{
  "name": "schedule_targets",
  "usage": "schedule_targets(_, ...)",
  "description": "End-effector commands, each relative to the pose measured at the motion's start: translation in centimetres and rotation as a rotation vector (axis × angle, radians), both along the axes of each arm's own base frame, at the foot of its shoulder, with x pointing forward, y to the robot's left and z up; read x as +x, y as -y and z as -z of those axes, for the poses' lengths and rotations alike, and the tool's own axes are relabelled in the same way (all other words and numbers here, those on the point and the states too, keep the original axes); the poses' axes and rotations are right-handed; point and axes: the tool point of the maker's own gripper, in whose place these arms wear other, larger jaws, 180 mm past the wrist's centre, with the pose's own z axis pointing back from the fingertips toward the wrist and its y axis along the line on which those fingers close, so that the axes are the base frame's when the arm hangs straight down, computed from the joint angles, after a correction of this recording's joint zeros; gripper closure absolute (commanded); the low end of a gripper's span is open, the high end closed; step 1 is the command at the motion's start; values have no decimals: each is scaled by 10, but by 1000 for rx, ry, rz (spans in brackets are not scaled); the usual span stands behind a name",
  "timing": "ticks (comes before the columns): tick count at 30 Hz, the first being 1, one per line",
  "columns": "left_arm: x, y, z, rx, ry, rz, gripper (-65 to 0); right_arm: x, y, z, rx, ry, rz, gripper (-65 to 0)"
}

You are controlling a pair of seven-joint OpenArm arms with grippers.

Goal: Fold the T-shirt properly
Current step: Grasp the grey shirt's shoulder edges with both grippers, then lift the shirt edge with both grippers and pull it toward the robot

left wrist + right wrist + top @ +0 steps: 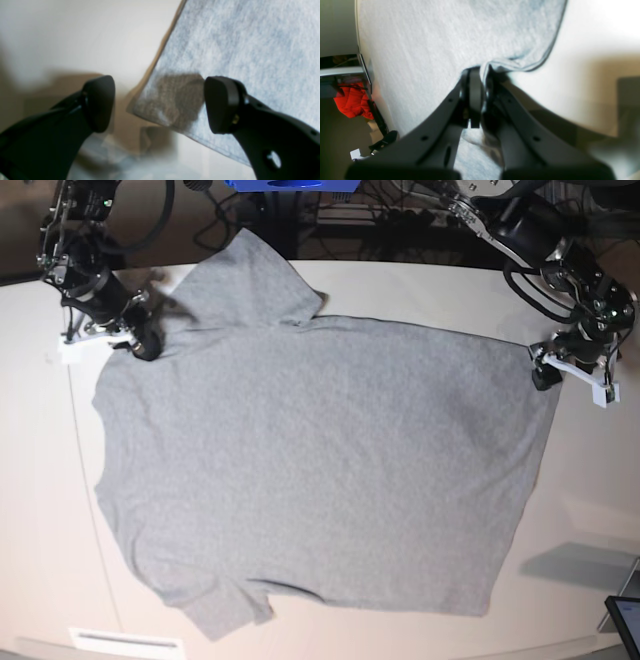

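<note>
Left gripper (160,103) released, straddling the T-shirt (320,470) hem corner: clench fully. Right gripper (478,75) grasps shoulder fabric; lift both together.

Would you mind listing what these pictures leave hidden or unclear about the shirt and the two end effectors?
- Base view: the T-shirt's underside is hidden against the table.
- Right wrist view: the fabric pinched by the right end effector is hidden between its fingers.
- Left wrist view: the open left end effector frames the blurred hem corner; contact is unclear.

My left wrist view blurs the worktop (62,37) — and base view crops a dark device (625,617), unidentifiable.
</note>
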Motion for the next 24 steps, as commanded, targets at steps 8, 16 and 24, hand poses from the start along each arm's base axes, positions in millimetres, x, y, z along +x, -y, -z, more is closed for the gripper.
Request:
schedule_targets(8,-18,9,16,-6,-92,31,-537,-4,4,7,-19,-41,2,0)
schedule_targets(16,-16,22,24,1,-105,89,-210,-2,4,6,-18,-38,3,0)
schedule_targets(24,-17,20,22,8,-106,84,0,-3,4,7,-20,-39,2,0)
